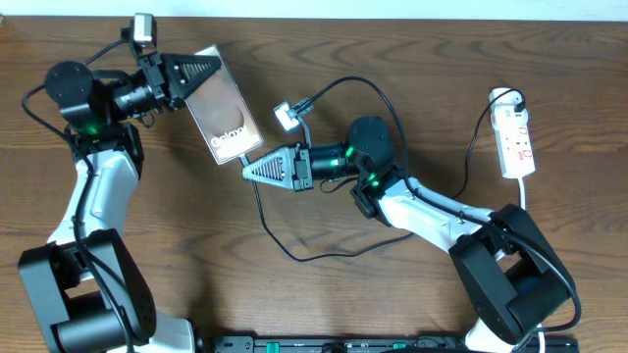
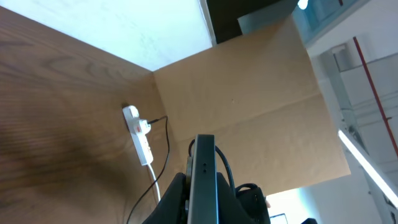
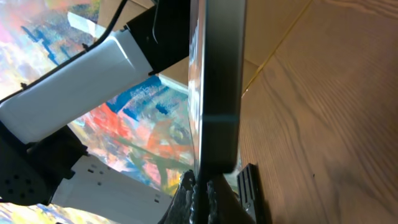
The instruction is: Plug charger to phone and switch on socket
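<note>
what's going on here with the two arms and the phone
The left tool grips the phone by its far end. The right tool sits at the phone's near end and appears to pinch the tip of the charger, whose cable trails across the table. Whether the plug is in yet cannot be told. Neither tool is at the socket.

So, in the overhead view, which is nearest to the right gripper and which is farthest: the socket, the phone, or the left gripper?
Measured from the right gripper:
1. the phone, just above its tip.
2. the left gripper, at the phone's far upper end.
3. the socket, far off at the table's right side.
</note>
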Robot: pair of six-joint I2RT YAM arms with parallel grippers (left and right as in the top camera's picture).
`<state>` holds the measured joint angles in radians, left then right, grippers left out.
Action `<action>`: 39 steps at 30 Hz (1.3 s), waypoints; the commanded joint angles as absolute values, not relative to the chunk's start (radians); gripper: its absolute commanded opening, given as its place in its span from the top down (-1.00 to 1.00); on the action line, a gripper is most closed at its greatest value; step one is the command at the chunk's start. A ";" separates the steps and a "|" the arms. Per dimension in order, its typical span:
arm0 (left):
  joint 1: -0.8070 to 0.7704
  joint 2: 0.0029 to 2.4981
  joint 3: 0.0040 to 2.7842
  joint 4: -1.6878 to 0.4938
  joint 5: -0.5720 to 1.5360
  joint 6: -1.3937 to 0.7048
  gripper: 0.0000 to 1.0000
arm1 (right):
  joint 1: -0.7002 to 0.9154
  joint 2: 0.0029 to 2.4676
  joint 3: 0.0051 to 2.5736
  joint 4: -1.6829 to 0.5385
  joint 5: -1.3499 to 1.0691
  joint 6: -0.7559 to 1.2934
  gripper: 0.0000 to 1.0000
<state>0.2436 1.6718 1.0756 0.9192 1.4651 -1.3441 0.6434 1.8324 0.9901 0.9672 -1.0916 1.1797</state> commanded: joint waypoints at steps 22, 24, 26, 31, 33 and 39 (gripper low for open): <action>0.199 1.653 1.084 0.926 1.552 -1.314 0.85 | 0.628 1.835 1.000 0.978 -1.004 1.187 -0.98; 0.210 1.653 1.084 0.926 1.552 -1.311 0.85 | 0.628 1.834 1.000 0.977 -1.008 1.172 -0.99; 0.226 1.653 1.084 0.926 1.552 -1.305 0.85 | 0.628 1.834 1.000 0.978 -1.015 1.169 -0.99; 0.285 1.653 1.084 0.926 1.559 -1.297 0.85 | 0.627 1.834 1.000 0.976 -1.018 1.151 -0.99; 0.312 1.653 1.084 0.926 1.568 -1.298 0.85 | 0.627 1.834 1.000 0.974 -1.020 1.131 -0.98; 0.390 1.653 1.084 0.921 1.571 -1.299 0.85 | 0.614 1.834 1.000 0.786 -0.990 1.012 -0.99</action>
<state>0.3607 1.6718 1.0756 0.9188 1.5509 -1.3041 0.6312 1.8324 0.9882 0.8684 -1.0199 1.1122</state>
